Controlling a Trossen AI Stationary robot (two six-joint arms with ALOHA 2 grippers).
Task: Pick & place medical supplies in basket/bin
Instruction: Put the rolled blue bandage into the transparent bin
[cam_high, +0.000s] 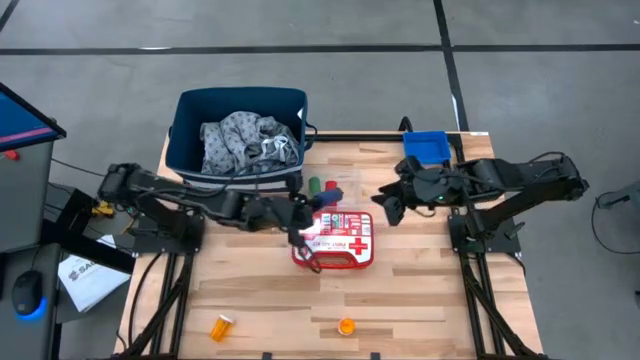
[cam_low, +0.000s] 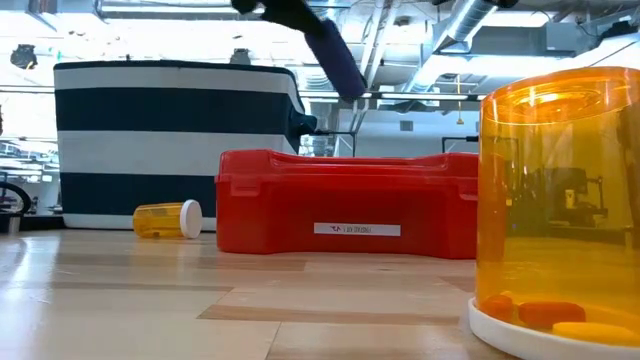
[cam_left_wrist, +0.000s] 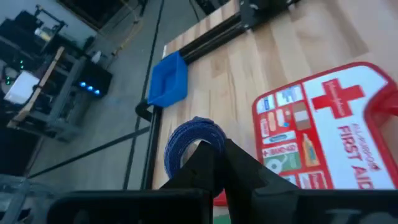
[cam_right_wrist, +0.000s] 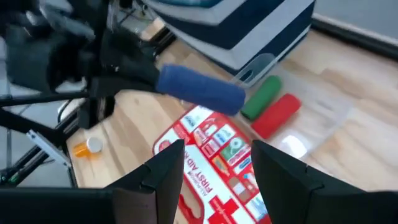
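**Dark blue cylinder held above the first-aid case**

Dark blue cylinder (cam_right_wrist: 200, 89): clamped in the left gripper (cam_high: 300, 214), whose fingers are pressed together on it. It hangs in the air over the first-aid case, clear of the surface.

Surface (cam_high: 420, 290): a light wooden top carrying every item below.

Basket (cam_high: 186, 120): the largest container, navy with white stripes at its base, at the far edge of the surface. The grey-white patterned cloth (cam_high: 240, 140) lies bunched inside it.

First-aid case (cam_high: 340, 245): red and white, flat on the surface near the middle, just in front of the basket.

Bin (cam_high: 427, 146): small, bright blue, at the far right corner of the surface, well apart from the basket.

Right gripper (cam_high: 388, 208): hovers between the bin and the first-aid case with its fingers spread; nothing is between them.

Green cylinder (cam_right_wrist: 261, 97) and red cylinder (cam_right_wrist: 277, 116): lie side by side on the surface, slightly apart, between the basket and the first-aid case.

Orange pill bottles: one lies on its side (cam_high: 222, 326) near the front left of the surface; another stands (cam_high: 346, 326) at the front centre. Both are well apart from the basket and the bin.
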